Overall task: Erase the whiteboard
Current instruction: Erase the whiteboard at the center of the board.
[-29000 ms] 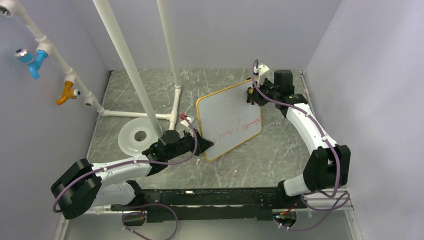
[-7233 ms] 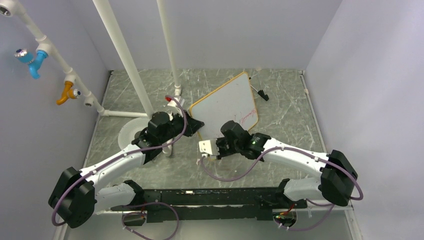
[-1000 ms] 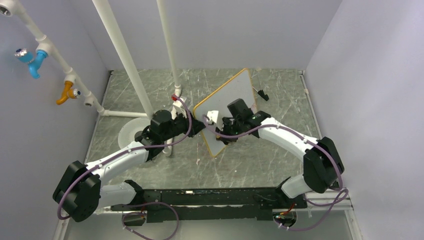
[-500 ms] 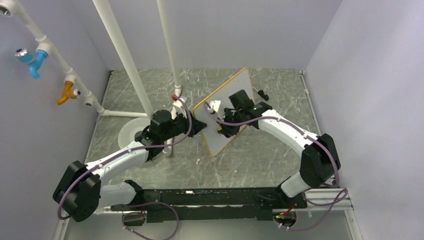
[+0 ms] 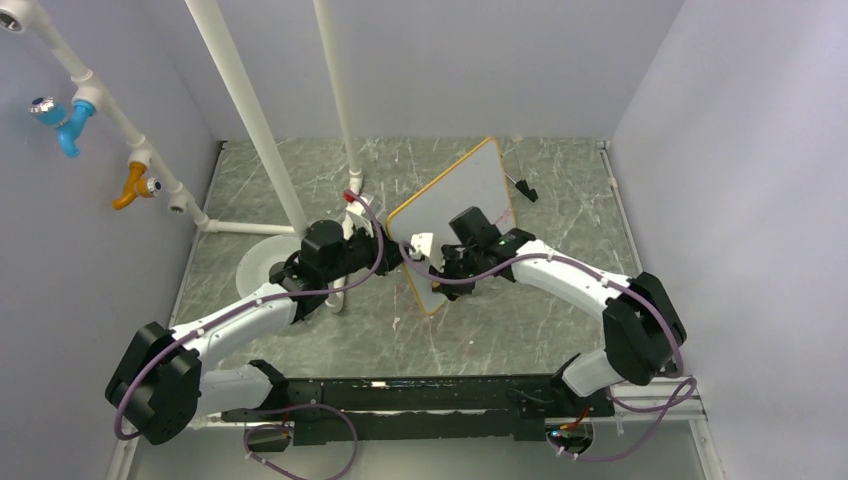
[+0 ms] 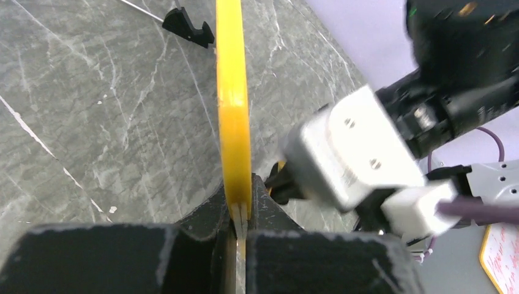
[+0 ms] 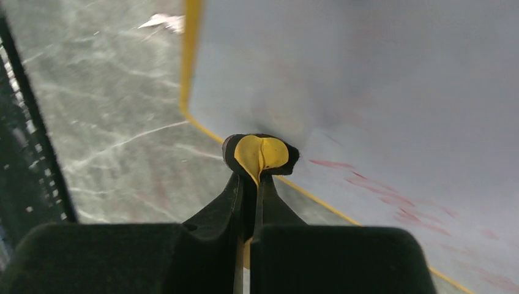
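A grey marbled stone table (image 5: 540,310) fills the floor of the booth, and white plastic pipes (image 5: 245,110) slant up from its far left part. Near the middle of the table the whiteboard (image 5: 455,195), a flat white rectangular board with rounded corners and a thin orange-tan frame, stands tilted on edge. The left gripper (image 6: 240,214) is clamped tight on the left edge of its frame. The right gripper (image 7: 248,184) is clenched on a small yellow pad with a black rim (image 7: 260,153), which sits against the board's face near the lower frame. Faint red marks (image 7: 367,174) lie just beside the pad. A round white disc (image 5: 262,265) lies by the left arm. A small black foot piece (image 5: 526,192) lies on the table beyond the board.
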### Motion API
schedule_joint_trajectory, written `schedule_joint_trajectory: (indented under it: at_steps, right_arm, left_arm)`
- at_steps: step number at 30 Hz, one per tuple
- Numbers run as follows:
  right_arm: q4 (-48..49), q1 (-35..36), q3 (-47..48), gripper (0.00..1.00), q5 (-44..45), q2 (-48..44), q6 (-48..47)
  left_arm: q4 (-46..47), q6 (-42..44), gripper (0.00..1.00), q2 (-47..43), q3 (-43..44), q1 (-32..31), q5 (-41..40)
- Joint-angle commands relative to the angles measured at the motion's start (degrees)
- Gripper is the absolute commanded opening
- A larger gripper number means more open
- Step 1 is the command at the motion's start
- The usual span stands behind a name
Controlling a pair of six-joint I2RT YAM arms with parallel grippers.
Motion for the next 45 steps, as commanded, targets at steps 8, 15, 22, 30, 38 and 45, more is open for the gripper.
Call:
schedule_joint_trajectory:
  at_steps: [8, 15, 22, 30, 38, 45]
  right_arm:
    - [6.3, -4.1, 9.2, 0.0, 2.0, 0.3, 2.0]
    - [6.6, -6.4, 8.5, 0.0, 1.4, -0.5, 0.2]
    - [4.7, 0.2, -5.9, 0.0, -2.2, -2.9, -10.9]
    - [12.0, 4.8, -5.9, 0.0, 9.9, -3.5, -8.3]
    - [14.6, -1.1, 2.4, 0.0, 14.9, -5.3, -6.2]
    - [10.4, -0.5, -2.0, 0.0, 6.3, -5.9, -7.6]
  left_arm:
    - [3.8, -4.1, 0.0, -1.7, 1.5, -1.9, 14.6]
    - [3.6, -3.6, 0.0, -1.5, 1.6, -1.9, 15.3]
    - [3.2, -3.3, 0.0, -1.5, 2.0, -1.8, 14.8]
    - [6.2, -7.2, 0.0, -0.5, 1.8, -1.3, 15.3]
    - [4.8, -6.8, 0.0, -0.7, 2.0, -1.0, 15.8]
    - [5.4, -6.9, 0.0, -0.8, 1.3, -0.6, 16.0]
